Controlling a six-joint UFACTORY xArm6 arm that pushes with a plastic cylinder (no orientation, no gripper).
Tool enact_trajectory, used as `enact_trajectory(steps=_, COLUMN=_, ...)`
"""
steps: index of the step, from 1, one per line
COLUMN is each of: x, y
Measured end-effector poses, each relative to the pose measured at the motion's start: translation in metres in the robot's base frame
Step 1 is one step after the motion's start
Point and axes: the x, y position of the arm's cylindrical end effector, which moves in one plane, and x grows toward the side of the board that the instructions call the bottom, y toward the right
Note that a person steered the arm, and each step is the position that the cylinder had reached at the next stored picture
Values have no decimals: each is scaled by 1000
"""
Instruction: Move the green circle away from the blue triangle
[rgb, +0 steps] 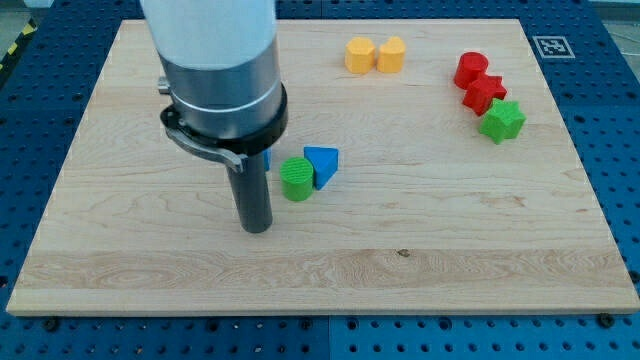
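One push needed | my tip (257, 228) just left of green circle (296, 179), which touches blue triangle (322, 164) | no claw, nothing held | get betw. them, shove circle left across counter (420, 270)

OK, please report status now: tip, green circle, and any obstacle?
My tip down at view's left of green circle, small gap. Circle touching blue triangle. Nothing between tip and circle.

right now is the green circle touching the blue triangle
Touching: the camera view shows the green circle pressed against the blue triangle, no board between them.
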Motion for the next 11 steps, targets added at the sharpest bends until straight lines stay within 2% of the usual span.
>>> enact_trajectory(steps=5, x=-51, y=5)
enact_trajectory(steps=9, x=-51, y=55)
enact_trajectory(steps=11, x=-20, y=64)
